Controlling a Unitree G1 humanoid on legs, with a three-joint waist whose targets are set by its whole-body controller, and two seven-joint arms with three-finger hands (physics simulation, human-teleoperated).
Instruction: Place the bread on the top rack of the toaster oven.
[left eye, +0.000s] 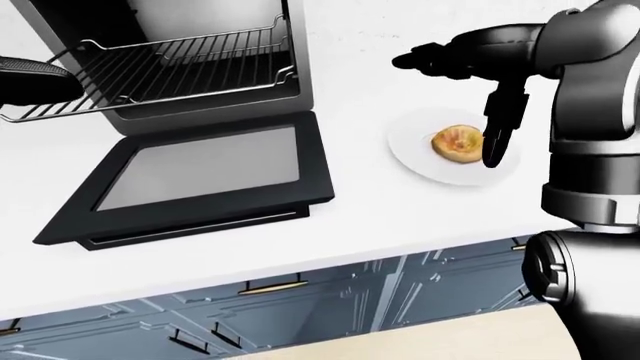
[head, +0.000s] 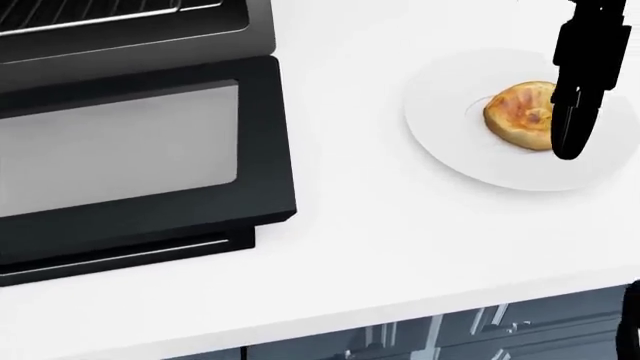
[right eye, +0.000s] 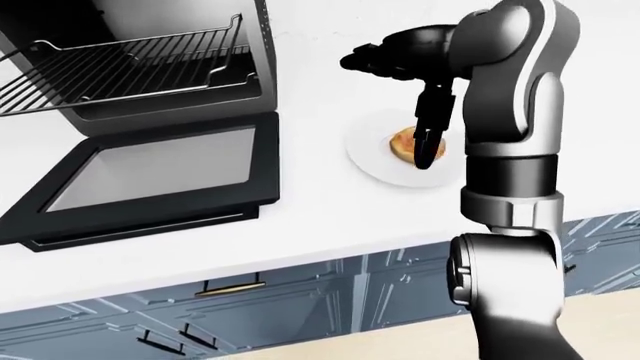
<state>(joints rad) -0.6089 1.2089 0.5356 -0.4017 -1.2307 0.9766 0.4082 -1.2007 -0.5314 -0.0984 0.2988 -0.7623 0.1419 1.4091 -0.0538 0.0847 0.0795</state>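
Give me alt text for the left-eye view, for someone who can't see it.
The robot's right hand hangs open over a round bread on a white plate. To the left, a toaster oven stands with its door folded down and its rack pulled out.

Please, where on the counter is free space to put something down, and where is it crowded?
Free: the white counter between the open oven door and the plate, and along its bottom edge. Crowded: the plate, where the right hand hangs over the bread.
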